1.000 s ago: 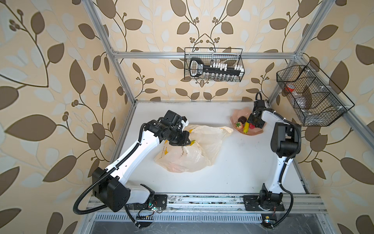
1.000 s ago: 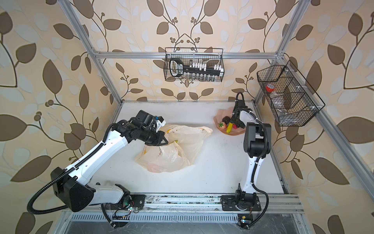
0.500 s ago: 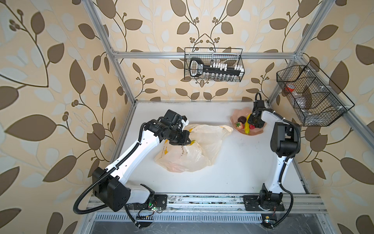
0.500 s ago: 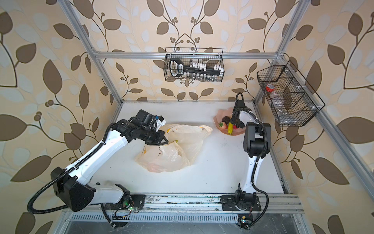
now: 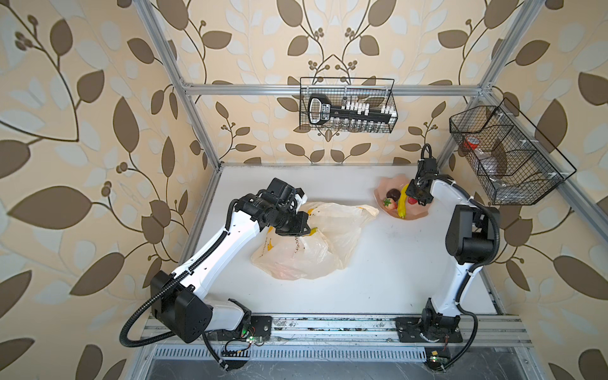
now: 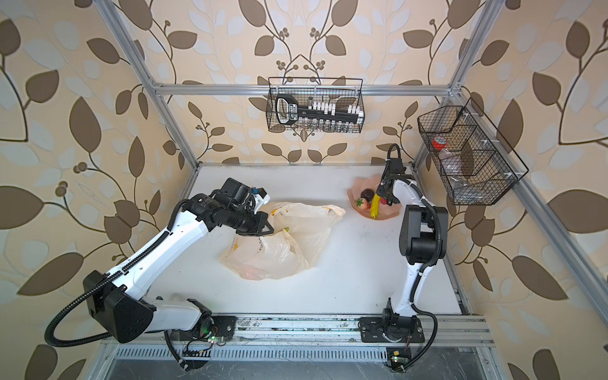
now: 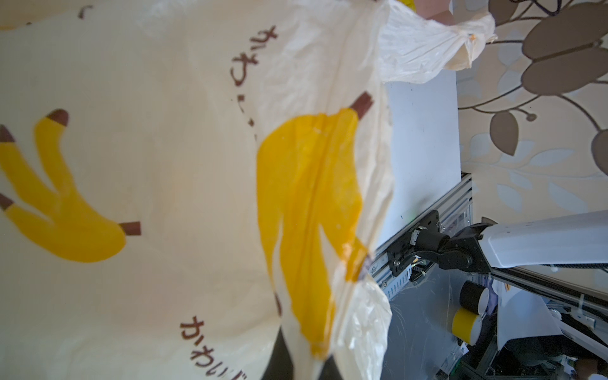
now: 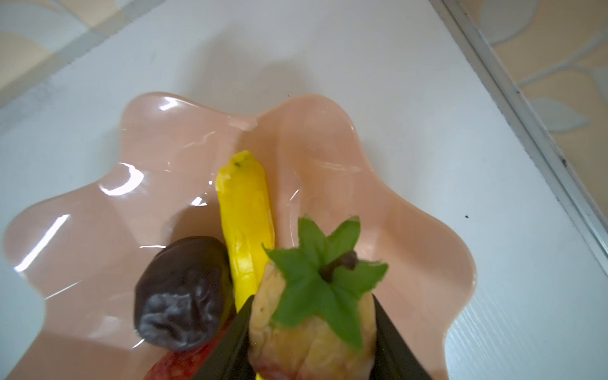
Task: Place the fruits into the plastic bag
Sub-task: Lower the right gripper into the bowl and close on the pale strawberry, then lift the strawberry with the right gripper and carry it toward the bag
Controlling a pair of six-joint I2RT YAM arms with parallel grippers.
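Note:
The plastic bag point(image 5: 306, 250) point(image 6: 273, 253) lies crumpled on the white table, cream with banana prints point(image 7: 164, 164). My left gripper point(image 5: 301, 227) point(image 6: 263, 227) point(image 7: 296, 365) is shut on the bag's upper edge. At the back right, a pink wavy plate point(image 5: 418, 214) point(image 6: 391, 212) point(image 8: 329, 131) holds a yellow banana point(image 5: 402, 205) point(image 8: 245, 210), a dark wrinkled piece point(image 5: 392, 193) point(image 8: 181, 296) and a red strawberry point(image 5: 389, 203). Over the plate, my right gripper point(image 5: 415, 197) point(image 6: 383, 197) point(image 8: 312, 339) is shut on a pale strawberry point(image 8: 306, 316) with a green leaf cap.
A wire basket point(image 5: 347, 105) hangs on the back wall and another one point(image 5: 506, 154) on the right wall, close above my right arm. Aluminium frame posts stand at the table's corners. A metal rail point(image 5: 329, 325) runs along the front edge.
My right gripper's jaws have narrowed onto the pale strawberry over the plate. The left arm and the bag have not moved.

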